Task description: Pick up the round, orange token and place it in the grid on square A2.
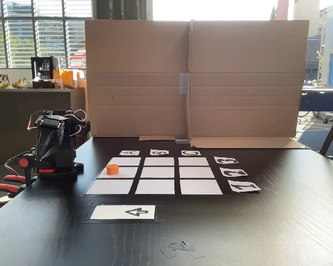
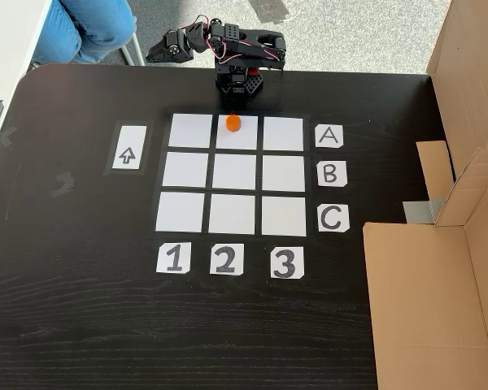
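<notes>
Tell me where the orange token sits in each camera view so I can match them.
A fixed view, low across the table: token in the grid's left column, middle cell.
A fixed view, from above: token in the top row, middle cell, level with the A card.
Shared landmark: arrow strip.

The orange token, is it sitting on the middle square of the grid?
No. In a fixed view from above, the token sits on the top middle cell of the grid, in the A row above the 2 card.
</notes>
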